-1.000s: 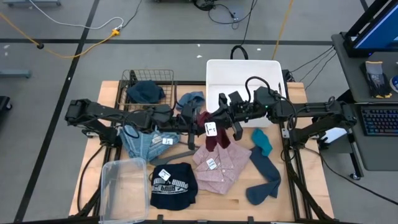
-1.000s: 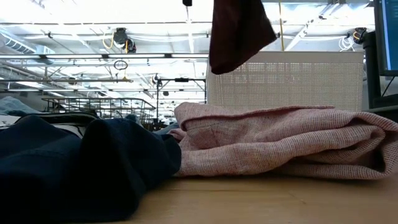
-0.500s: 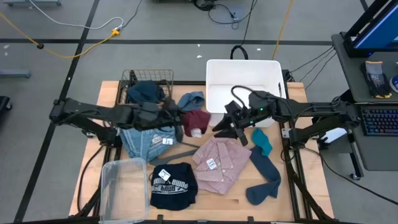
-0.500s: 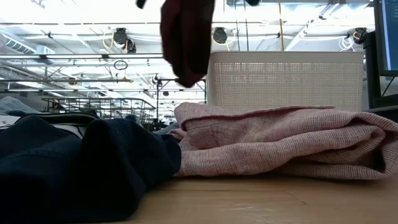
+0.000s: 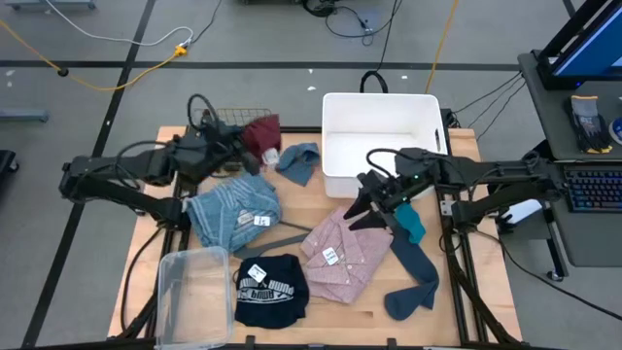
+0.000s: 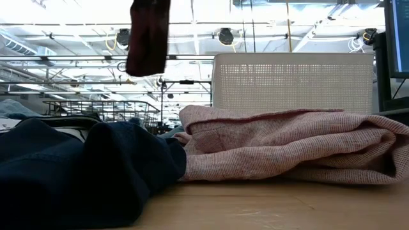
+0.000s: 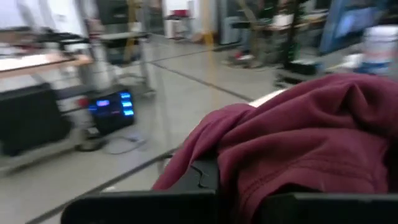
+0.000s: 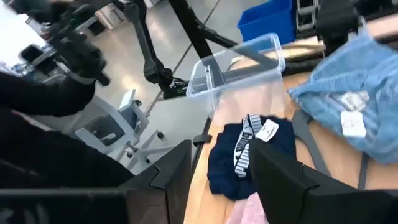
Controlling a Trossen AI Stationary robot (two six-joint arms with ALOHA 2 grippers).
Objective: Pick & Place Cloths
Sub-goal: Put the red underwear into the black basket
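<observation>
My left gripper [image 5: 243, 144] is shut on the maroon cloth [image 5: 260, 131], high over the far-left wire basket [image 5: 209, 122]; the low view shows the cloth [image 6: 148, 38] hanging clear. My right gripper [image 5: 362, 206] is open, slanting down above the far edge of the pink checked shirt [image 5: 340, 255], touching nothing. On the table lie the light blue denim [image 5: 233, 206], the black garment with white print [image 5: 270, 287], a grey-blue cloth [image 5: 299, 160], a teal cloth [image 5: 412, 222] and a navy one [image 5: 413, 277]. My left gripper holds the maroon cloth in a bunch; folds of it [image 7: 249, 168] drape over the fingers and hide where they meet it. The cloth is lifted clear and hangs slack below the gripper, above the basket.
A white bin [image 5: 379, 136] stands at the far edge right of centre. A clear plastic container [image 5: 192, 292] sits at the near-left corner. A grey hanger [image 5: 282, 233] lies between the denim and the pink shirt. Bare wood shows near the table's near edge.
The left gripper has carried the maroon cloth from the table's middle toward the far-left corner, up over the wire basket. The right gripper, close beside the cloth a second ago, has drawn away toward the near edge and tipped down over the pink shirt.
</observation>
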